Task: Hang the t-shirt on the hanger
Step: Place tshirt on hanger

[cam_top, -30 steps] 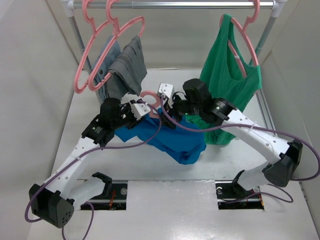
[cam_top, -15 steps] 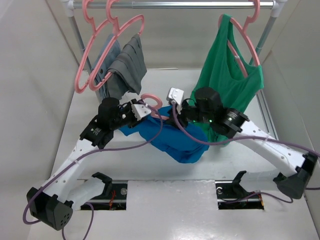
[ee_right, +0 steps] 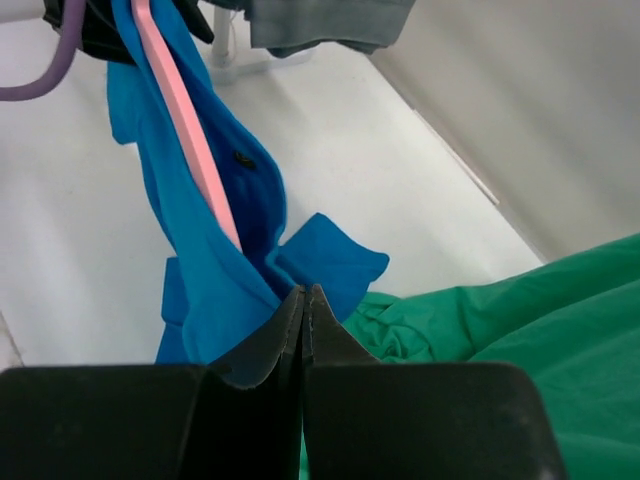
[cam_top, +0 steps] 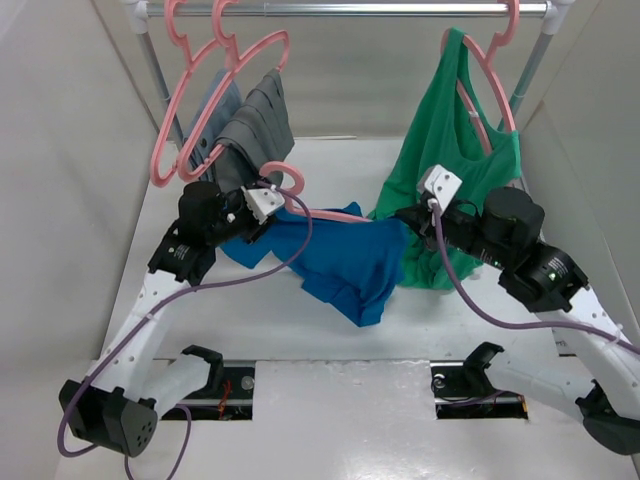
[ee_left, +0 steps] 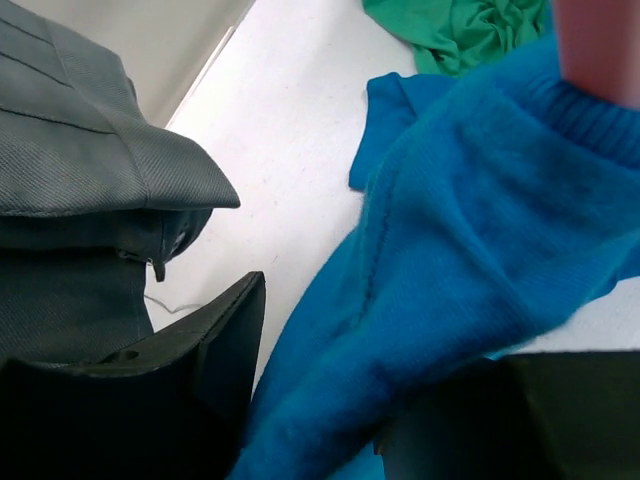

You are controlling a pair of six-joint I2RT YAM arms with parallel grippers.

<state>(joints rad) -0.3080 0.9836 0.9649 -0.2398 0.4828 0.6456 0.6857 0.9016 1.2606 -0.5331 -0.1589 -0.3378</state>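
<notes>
- Since the right claw [ee_right: 303,292] is no longer crowded against the left claw [ee_left: 330,360] at the middle of the bench [cam_top: 250,320] but is drawn well off to the right, the t-shirt [cam_top: 350,265] is now spread between the two arms. It is raised at both ends, and its lower folds hang toward the bench.
- The right claw's jaws, wide a second ago, are now pressed fully together. A fold of the blue cloth is judged to be pinched at their tips, just where one arm of the hanger [cam_top: 330,213] runs into the shirt.
- The left claw is unchanged: it is closed partway around a bunch of the t-shirt by the ribbed collar, just beside the hanger's hook.
- The hanger is carried roughly level above the bench, with part of one arm bare and its far end covered by cloth. That shoulder is judged to be in the course of being pulled over the hanger, so the dressing is begun but not finished.
- Counted:
  - one blue t-shirt
  - one green top [cam_top: 450,130]
  - two grey garments [cam_top: 255,130]
  - one rail [cam_top: 350,8]
  - two arms and two claws
  - four pink hangers: one in work, one under the green top, and two told by their hooks at the rail's left, though overlapping loops leave that last figure unsure
</notes>
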